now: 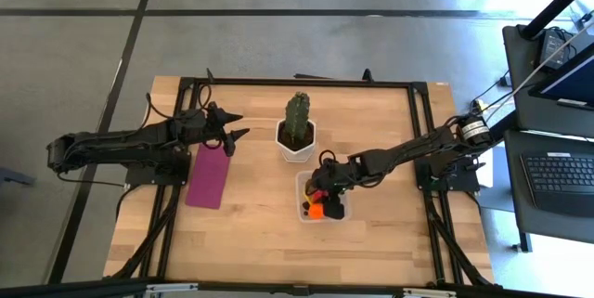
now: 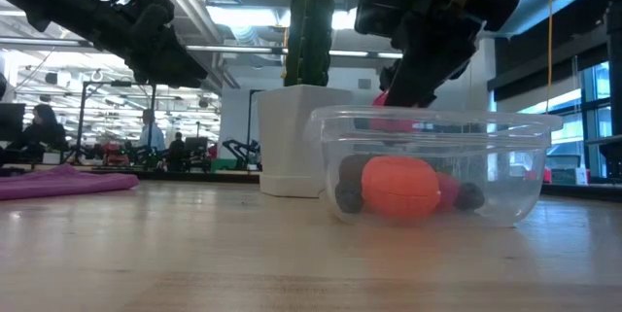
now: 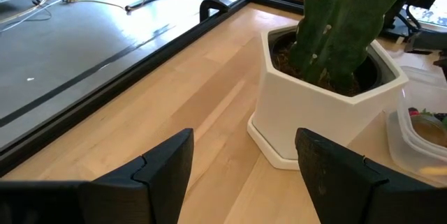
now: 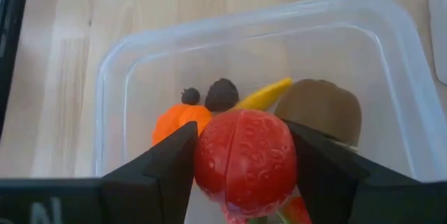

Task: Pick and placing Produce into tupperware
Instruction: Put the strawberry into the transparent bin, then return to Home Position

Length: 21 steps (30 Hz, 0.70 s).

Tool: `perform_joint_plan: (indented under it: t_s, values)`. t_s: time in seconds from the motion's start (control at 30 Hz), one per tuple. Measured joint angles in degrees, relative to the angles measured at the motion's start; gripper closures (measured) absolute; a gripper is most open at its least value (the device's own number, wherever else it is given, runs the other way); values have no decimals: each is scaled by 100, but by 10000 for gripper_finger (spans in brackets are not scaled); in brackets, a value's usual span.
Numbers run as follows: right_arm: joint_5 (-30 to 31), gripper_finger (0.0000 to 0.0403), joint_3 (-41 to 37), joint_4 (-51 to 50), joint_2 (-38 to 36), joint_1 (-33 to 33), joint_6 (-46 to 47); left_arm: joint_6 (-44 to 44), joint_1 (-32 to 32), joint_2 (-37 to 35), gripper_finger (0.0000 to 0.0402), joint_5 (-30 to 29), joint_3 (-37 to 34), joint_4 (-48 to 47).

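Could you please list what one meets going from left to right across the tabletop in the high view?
Left gripper and magenta mat → cactus in its white pot → tupperware, with the right gripper over it holding a red strawberry.

One tupperware (image 1: 320, 207) stood on tabletop (image 1: 260, 233). One cactus (image 1: 297, 112), in one white pot (image 1: 295, 145), stood just behind tupperware. One magenta mat (image 1: 209, 176) lay well to side of tupperware. Two arms counted, two tools: left tool (image 1: 234, 125) far from tupperware, beyond pot; right tool (image 4: 244, 155) above tupperware. Produce in right wrist view: one red strawberry (image 4: 244, 158) held above tupperware; inside tupperware one orange piece (image 4: 178, 121), one yellow piece (image 4: 264, 94), one brown piece (image 4: 323, 109), two small dark pieces (image 4: 221, 94). Further pieces under strawberry could not be counted.
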Motion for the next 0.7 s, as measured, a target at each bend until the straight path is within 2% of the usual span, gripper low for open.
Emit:
perform_joint_plan:
  t_s: [0.3,0.57,0.7]
  values:
    - [-5,182,0,0,-7,0,-33,2,1,0,157,0,0,0]
    - [-19,130,0,-4,-24,-4,-33,4,0,0,157,0,0,-2]
    - [-449,117,163,-83,-345,-138,6,4,0,-2,157,-2,0,0]
